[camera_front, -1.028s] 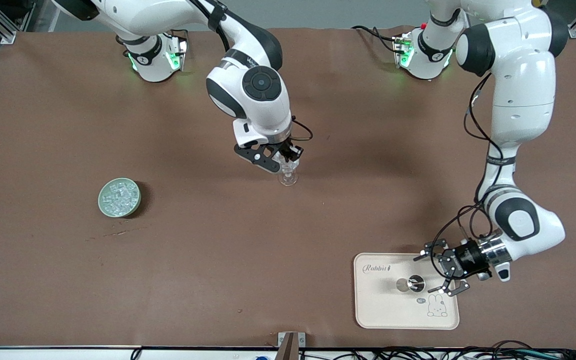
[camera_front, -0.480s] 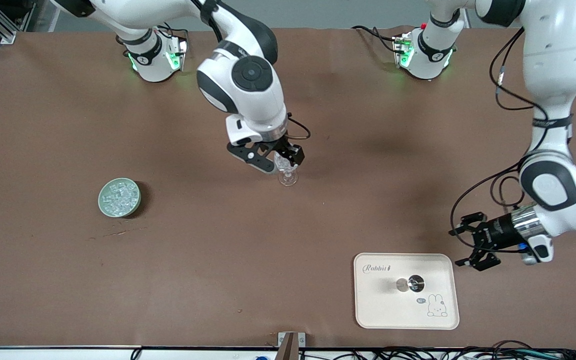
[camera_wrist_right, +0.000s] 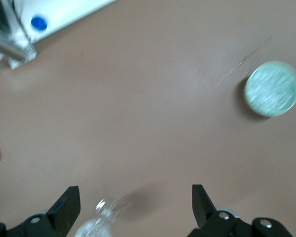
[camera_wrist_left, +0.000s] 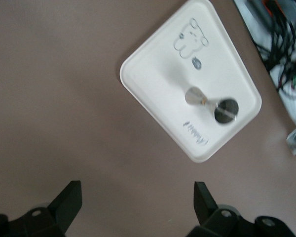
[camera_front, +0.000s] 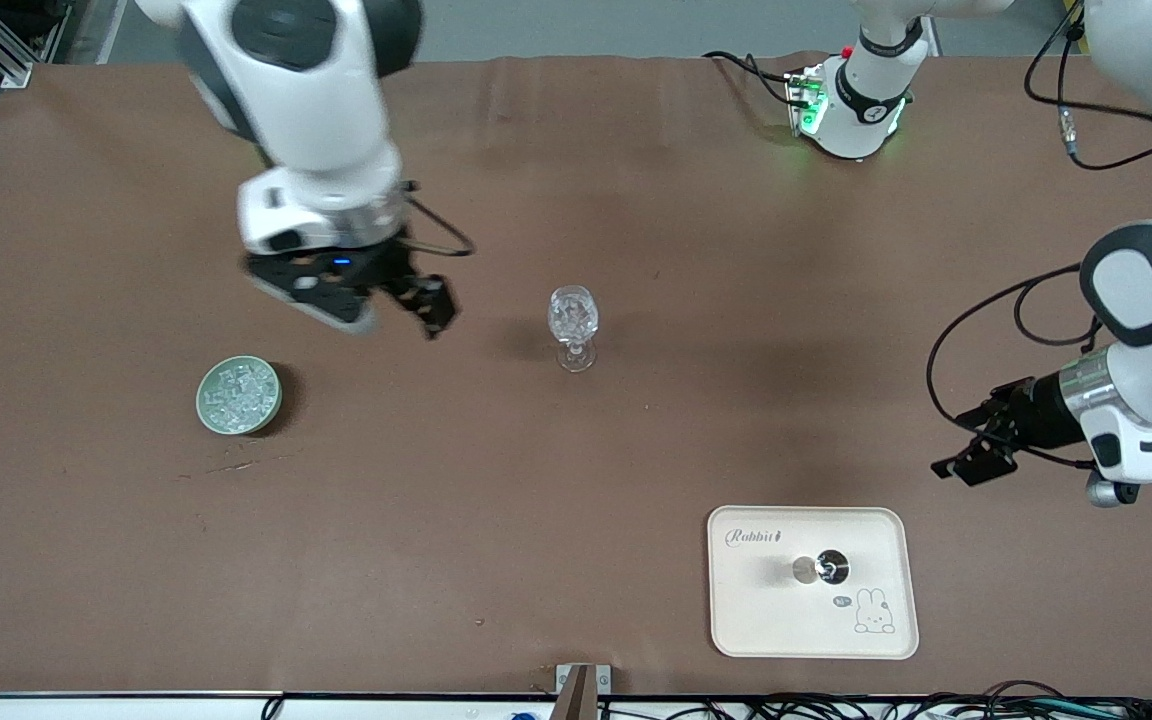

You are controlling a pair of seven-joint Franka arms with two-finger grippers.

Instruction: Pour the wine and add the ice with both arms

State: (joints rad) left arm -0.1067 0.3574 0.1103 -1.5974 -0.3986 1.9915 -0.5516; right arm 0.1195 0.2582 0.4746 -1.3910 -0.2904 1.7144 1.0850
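The ice (camera_front: 238, 394) — small clear, glossy cubes — lies heaped in a round pale-green bowl (camera_front: 206, 412) on the table toward the right arm's end. More cubes fill the bowl of the stemmed glass (camera_front: 573, 325), which stands upright near the table's middle — farther from the front camera than the green bowl, well apart from it.

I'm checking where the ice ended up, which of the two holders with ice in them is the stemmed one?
The clear stemmed glass standing mid-table; the other holder is a low green bowl toward the right arm's end.
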